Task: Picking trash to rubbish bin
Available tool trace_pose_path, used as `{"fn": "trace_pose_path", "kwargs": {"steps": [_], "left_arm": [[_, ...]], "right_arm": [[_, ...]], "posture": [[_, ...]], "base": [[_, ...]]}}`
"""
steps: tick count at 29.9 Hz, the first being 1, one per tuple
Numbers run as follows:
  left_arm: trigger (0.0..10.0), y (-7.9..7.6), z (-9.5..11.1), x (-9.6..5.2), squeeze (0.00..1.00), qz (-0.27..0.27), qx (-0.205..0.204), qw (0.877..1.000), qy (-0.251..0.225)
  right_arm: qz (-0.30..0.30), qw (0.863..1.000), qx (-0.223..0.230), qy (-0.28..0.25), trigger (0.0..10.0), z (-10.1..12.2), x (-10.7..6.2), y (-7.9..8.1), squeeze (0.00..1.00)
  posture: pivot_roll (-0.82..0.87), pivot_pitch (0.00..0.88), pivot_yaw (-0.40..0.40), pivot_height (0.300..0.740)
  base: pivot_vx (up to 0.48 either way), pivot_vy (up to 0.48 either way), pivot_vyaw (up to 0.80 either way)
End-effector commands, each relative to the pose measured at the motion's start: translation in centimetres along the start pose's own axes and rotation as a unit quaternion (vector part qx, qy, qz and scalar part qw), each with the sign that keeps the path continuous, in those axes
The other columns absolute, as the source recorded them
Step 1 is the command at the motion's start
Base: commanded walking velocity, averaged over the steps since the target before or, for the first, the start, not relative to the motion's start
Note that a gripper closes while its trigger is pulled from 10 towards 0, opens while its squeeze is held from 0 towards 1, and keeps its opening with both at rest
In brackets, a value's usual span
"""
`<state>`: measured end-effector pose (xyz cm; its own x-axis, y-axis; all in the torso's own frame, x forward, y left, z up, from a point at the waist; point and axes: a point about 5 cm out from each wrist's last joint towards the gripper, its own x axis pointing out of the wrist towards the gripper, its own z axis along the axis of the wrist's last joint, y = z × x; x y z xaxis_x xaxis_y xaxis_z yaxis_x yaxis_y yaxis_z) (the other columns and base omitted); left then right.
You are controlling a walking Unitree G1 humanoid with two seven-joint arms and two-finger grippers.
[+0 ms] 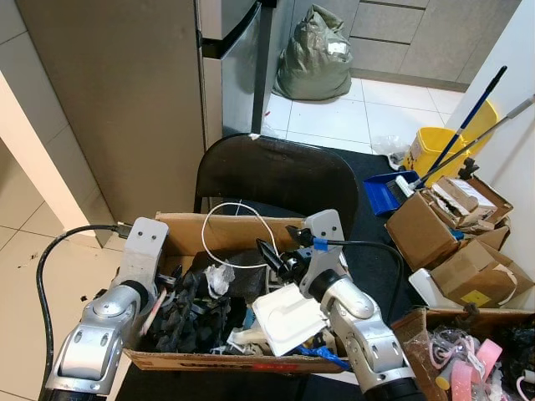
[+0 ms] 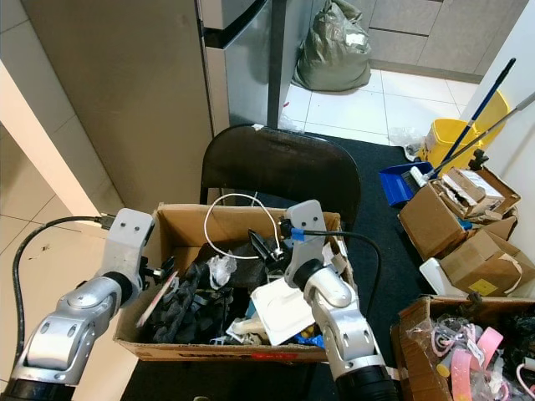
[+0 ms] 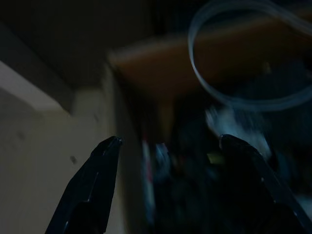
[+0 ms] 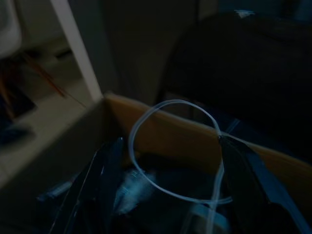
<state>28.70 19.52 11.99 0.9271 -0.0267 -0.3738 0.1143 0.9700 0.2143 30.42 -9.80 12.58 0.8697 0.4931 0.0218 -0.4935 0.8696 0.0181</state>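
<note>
A brown cardboard box (image 1: 188,230) stands right in front of me, stuffed with trash. It holds a white cable loop (image 1: 238,203), a white foam tray (image 1: 284,322), a crumpled white paper (image 1: 219,278) and a heap of black scraps (image 1: 188,322). My left gripper (image 3: 168,144) is open, low over the box's left side just inside the wall. Over the middle of the box my right gripper (image 1: 276,244) is open too, with the cable loop (image 4: 146,117) just beyond its fingertips. Nothing is held in either one.
A black chair back (image 1: 276,171) rises behind the box. A tall grey cabinet (image 1: 125,100) stands to the left. A green sack (image 1: 316,54) lies on the tiles far back. To the right are a yellow mop bucket (image 1: 435,146), a blue dustpan (image 1: 383,190) and several cardboard boxes (image 1: 451,221).
</note>
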Motion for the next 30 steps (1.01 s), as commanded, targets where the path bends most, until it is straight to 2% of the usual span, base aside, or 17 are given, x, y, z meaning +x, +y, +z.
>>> {"fn": "trace_pose_path", "kwargs": {"steps": [1, 2, 4, 6, 10, 15, 20, 30], "left_arm": [[10.0, 0.4, 1.6, 0.1, 0.0, 0.023, -0.001, 0.998, -0.052], [10.0, 0.4, 1.6, 0.1, 0.0, 0.023, -0.001, 0.998, -0.052], [10.0, 0.8, 2.8, 0.2, 0.0, 0.036, -0.024, 0.995, -0.091], [10.0, 1.2, 3.7, 0.2, 0.0, 0.055, -0.029, 0.99, -0.125], [10.0, 0.8, 3.8, 0.3, 0.0, 0.05, -0.032, 0.99, -0.127], [10.0, -0.3, 4.2, 0.4, 0.0, 0.034, -0.026, 0.989, -0.139], [10.0, -0.6, 4.3, 0.5, 0.0, 0.03, -0.025, 0.988, -0.147], [10.0, -0.6, 4.0, 0.4, 0.0, 0.032, -0.027, 0.989, -0.143]], "right_arm": [[-0.031, 0.999, -0.019, 0.028, 10.0, -1.0, -0.2, -0.7, 0.0], [-0.031, 0.999, -0.019, 0.028, 10.0, -1.0, -0.2, -0.7, 0.0], [-0.08, 0.996, -0.017, 0.032, 10.0, -1.2, -0.3, -1.8, 0.0], [-0.109, 0.994, -0.014, 0.023, 10.0, -1.0, -0.5, -2.5, 0.0], [-0.14, 0.99, -0.004, 0.012, 10.0, -0.8, -1.0, -3.0, 0.0], [-0.205, 0.978, 0.021, 0.007, 10.0, -1.1, -2.1, -4.1, 0.0], [-0.219, 0.975, 0.034, 0.006, 10.0, -1.3, -2.4, -4.3, 0.0], [-0.222, 0.974, 0.036, 0.015, 10.0, -1.7, -2.7, -3.9, 0.0]], "posture": [[0.03, 0.112, -0.018, 0.74], [0.03, 0.112, -0.018, 0.74], [0.03, 0.105, -0.016, 0.74], [0.03, 0.101, -0.013, 0.74], [0.02, 0.092, -0.007, 0.74], [0.02, 0.084, -0.003, 0.74], [0.02, 0.09, 0.002, 0.74], [0.02, 0.099, 0.006, 0.74]], "base": [[0.0, 0.0, 0.0], [0.0, 0.0, 0.0], [0.0, 0.0, 0.0], [0.0, 0.0, 0.0], [0.0, 0.0, 0.0], [0.0, 0.0, 0.0], [0.0, 0.0, 0.0], [0.0, 0.0, -0.8]]}}
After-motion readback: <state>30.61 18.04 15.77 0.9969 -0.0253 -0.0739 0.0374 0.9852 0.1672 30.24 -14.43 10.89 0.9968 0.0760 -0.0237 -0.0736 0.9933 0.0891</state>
